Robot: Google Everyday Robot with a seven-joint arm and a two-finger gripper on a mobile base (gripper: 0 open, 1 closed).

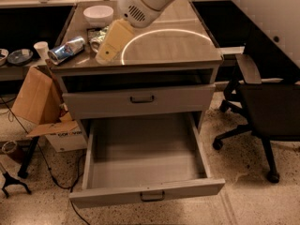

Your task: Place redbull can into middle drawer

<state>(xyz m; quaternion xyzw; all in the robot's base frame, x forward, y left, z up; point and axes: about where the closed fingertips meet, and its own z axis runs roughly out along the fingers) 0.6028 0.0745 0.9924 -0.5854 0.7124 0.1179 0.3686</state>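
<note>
Table (187, 46) carrying redbull can (66, 49), lying on side at 9 o'clock edge. Tool (108, 50) hovering at can's 3 o'clock; open or closed, cannot tell. Middle drawer (187, 190) standing open at 6 o'clock. Can likely light, stiff, slippery: gripping across mid-body looking best.

Bowl (98, 14) behind the gripper (106, 55) over the tabletop (187, 48); cup (41, 48), box (33, 97), perhaps a plate (19, 56) left; chair (274, 104) right

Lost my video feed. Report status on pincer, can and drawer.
Pincer over cabinet top, right of the redbull can. Can on its side at the left edge, not held. Middle drawer open, tray bare. Patterned can sits by the pincer.
</note>
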